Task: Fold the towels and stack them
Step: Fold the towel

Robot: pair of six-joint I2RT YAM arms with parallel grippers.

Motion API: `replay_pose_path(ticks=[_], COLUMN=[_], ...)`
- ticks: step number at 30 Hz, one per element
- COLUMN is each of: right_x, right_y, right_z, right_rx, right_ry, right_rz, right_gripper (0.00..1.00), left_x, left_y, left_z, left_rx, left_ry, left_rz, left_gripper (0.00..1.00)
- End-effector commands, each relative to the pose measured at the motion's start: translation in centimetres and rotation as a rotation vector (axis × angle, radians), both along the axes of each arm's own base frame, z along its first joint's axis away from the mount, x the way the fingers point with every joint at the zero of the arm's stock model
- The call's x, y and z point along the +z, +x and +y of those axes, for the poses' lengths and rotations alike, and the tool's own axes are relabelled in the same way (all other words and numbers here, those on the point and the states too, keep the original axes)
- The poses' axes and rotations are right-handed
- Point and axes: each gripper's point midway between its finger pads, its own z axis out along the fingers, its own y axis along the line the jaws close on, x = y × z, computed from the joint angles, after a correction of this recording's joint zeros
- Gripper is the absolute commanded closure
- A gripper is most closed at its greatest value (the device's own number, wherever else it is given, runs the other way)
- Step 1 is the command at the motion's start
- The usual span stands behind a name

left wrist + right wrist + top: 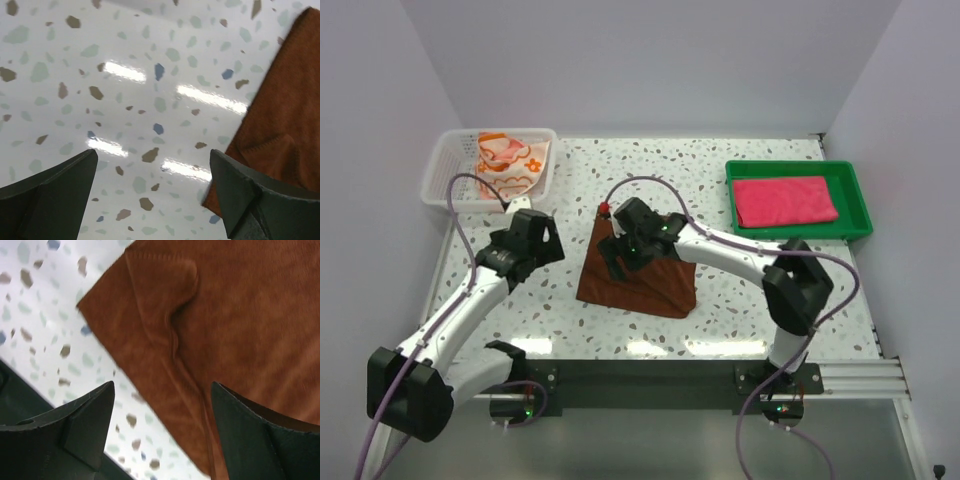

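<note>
Brown towel point(638, 280) lies centre of worktop point(750, 300), nearer the front edge | your left fingers point(50, 195) and right fingers point(75, 430) stand spread, holding nothing | it looks soft, light, limp: pinch a corner hem.

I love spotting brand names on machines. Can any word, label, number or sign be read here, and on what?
None: no readable text anywhere. The brown towel, pink towel, flowered towel, green tray and white basket bear no lettering, and the left arm and right arm show no legible marking.
</note>
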Motion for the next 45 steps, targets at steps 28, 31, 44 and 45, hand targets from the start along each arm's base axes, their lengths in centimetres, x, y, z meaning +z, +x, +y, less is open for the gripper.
replay_pose_path(ticks=[28,31,44,45], right_x=[-4.2,-4.4,-3.9,-3.2], right_y=[0.7,-0.8,-6.0,-6.0], right_z=[9.6,10.6,11.5,10.9], right_rx=[0.109,0.172,0.388,0.386], right_ry=[0.145,0.144,0.065,0.063], right_rz=[0.113,0.111,0.069,0.052], right_gripper=[0.27,0.28,0.28,0.29], left_x=[3.7,3.9,4.1,3.9], left_y=[0.6,0.5,0.4,0.4], left_z=[5.7,5.9,6.0,5.8], left_rx=[0.165,0.176,0.182,0.175], left_ry=[0.117,0.118,0.112,0.108], left_rz=[-0.235,-0.246,-0.258,-0.252], left_gripper=[0.00,0.00,0.00,0.00])
